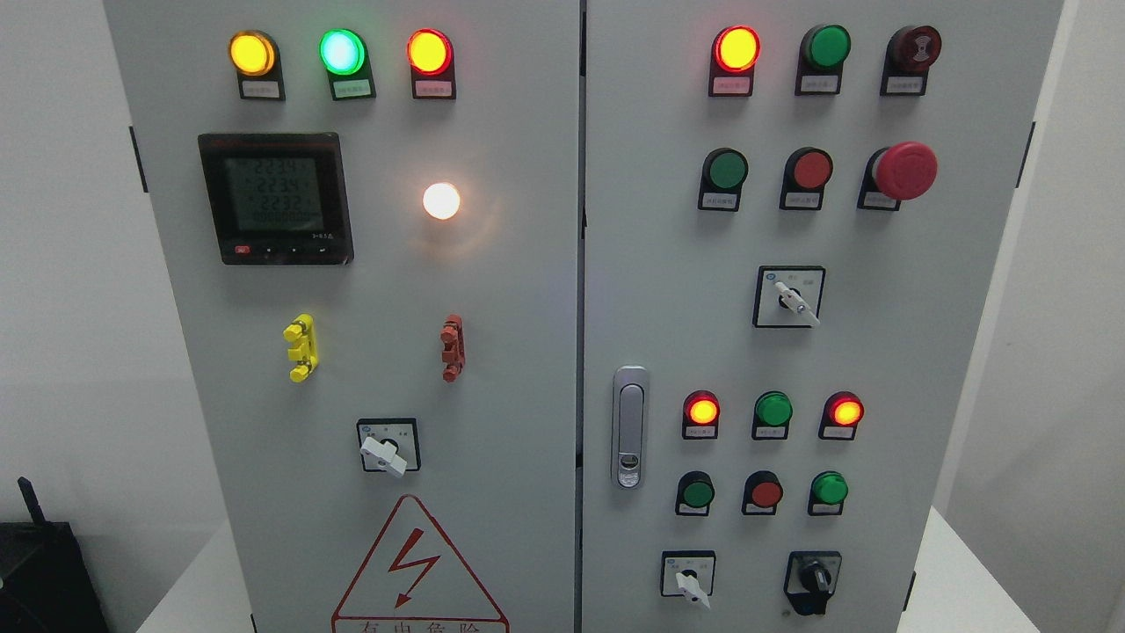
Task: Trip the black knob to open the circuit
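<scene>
A big grey cabinet (527, 352) w/ two doors is seen from the front. No robot hand or arm is shown, so nothing can be told about the fingers. The black knob (816, 578) is found at the bottom right of the right door, low down near the pic's bottom edge, just right of a small white switch (690, 585). The knob's pointer is seen about straight up, but it is small & hard to tell exactly. Above it, three round buttons are set in a row: green (698, 491), red (765, 492), green (829, 488). Over those, three lamps are seen: red lit (702, 410), green (773, 409), red lit (845, 411). A silver door handle (629, 426) is fixed at the left edge of the right door. Higher up, another white switch (794, 301) is found, & a big red mushroom button (905, 170) near the top right. On the left door, a dark meter screen (276, 198) w/ numbers is shown, a bright white lamp (441, 200) beside it, & yellow, green & red lamps along the top. A yellow clip (301, 347) & a red clip (453, 347) are stuck at mid height. A red warning triangle (417, 571) is seen at the bottom.
</scene>
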Controlling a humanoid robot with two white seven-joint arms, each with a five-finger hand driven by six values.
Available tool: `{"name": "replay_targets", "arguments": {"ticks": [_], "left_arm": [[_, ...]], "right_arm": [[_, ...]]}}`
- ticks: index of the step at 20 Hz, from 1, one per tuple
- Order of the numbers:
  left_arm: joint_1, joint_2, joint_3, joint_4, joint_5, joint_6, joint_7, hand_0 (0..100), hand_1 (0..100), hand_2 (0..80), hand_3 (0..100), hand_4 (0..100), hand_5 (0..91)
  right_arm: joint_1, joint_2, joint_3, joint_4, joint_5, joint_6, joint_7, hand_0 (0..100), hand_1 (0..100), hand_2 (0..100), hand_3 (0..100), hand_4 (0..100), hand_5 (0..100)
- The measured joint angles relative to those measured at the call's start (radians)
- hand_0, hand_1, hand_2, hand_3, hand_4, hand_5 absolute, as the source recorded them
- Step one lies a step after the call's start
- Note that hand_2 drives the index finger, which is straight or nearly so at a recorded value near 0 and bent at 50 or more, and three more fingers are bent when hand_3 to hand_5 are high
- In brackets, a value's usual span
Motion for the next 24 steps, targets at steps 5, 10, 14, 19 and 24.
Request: {"name": "replay_targets", "arguments": {"ticks": [5, 10, 14, 19, 24], "left_arm": [[0.000, 0.000, 0.000, 0.000, 0.000, 0.000, 0.000, 12, 39, 0.0, 0, 0, 0.0], [0.000, 0.000, 0.000, 0.000, 0.000, 0.000, 0.000, 12, 39, 0.0, 0, 0, 0.0], [0.000, 0.000, 0.000, 0.000, 0.000, 0.000, 0.000, 12, 39, 0.0, 0, 0, 0.0], [0.000, 0.000, 0.000, 0.000, 0.000, 0.000, 0.000, 12, 39, 0.0, 0, 0, 0.0], [0.000, 0.000, 0.000, 0.000, 0.000, 0.000, 0.000, 12, 39, 0.0, 0, 0, 0.0]], "right_arm": [[0.003, -0.016, 0.001, -0.158, 0.001, 0.012, -0.018, 0, 0, 0, 7, 0, 0], [-0.010, -0.027, 0.002, -0.290, 0.002, 0.017, -0.054, 0, 0, 0, 7, 0, 0], [-0.021, -0.033, 0.001, -0.380, 0.003, 0.041, -0.064, 0, 0, 0, 8, 0, 0], [-0.041, -0.038, 0.000, -0.475, 0.005, 0.076, -0.068, 0, 0, 0, 14, 8, 0], [-0.071, -0.040, -0.003, -0.539, 0.006, 0.114, -0.082, 0, 0, 0, 43, 30, 5]]}}
